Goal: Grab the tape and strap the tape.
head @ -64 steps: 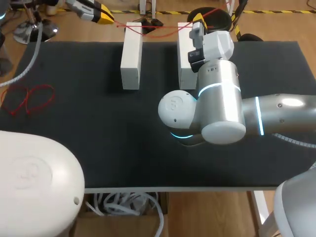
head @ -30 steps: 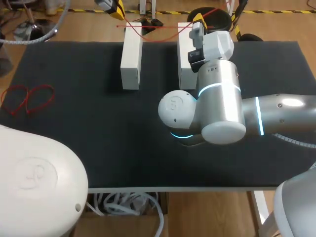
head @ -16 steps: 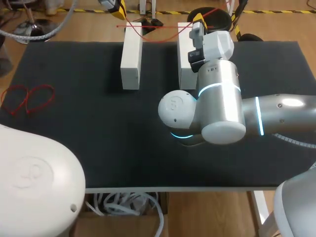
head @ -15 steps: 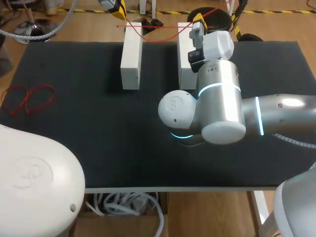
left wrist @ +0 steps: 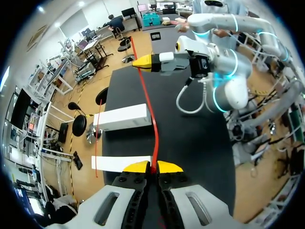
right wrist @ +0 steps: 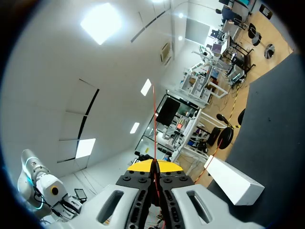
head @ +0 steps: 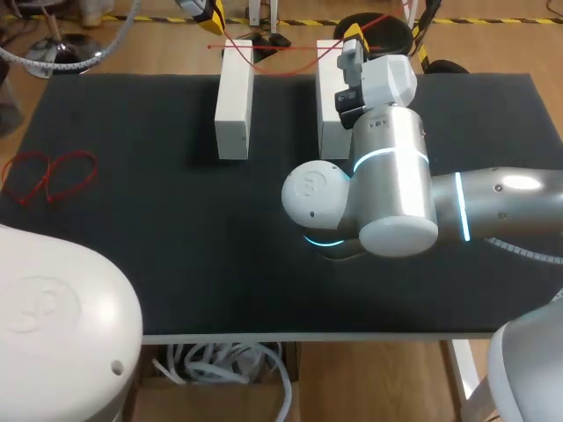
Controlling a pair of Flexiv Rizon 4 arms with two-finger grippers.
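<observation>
A thin red tape [head: 290, 61] hangs stretched between my two grippers, above the far ends of two white blocks [head: 234, 101] [head: 331, 97]. My left gripper [head: 209, 16] is at the table's far edge, shut on one end of the tape [left wrist: 148, 109]. The left wrist view shows its yellow tips [left wrist: 152, 167] pinching the strand above the near block [left wrist: 121, 163]. My right gripper [head: 354, 35] is shut on the other end over the right block. In the right wrist view the tape [right wrist: 155, 124] rises from its closed tips [right wrist: 153, 166].
A second red tape [head: 53, 176] lies in loops at the table's left edge. My right arm's big elbow [head: 378, 193] stands over the middle of the black table [head: 176, 246]. My other gripper [left wrist: 147, 62] and block [left wrist: 123, 117] lie ahead of my left gripper.
My left gripper has moved right along the far edge with the tape end, then held still. The right arm has not moved.
</observation>
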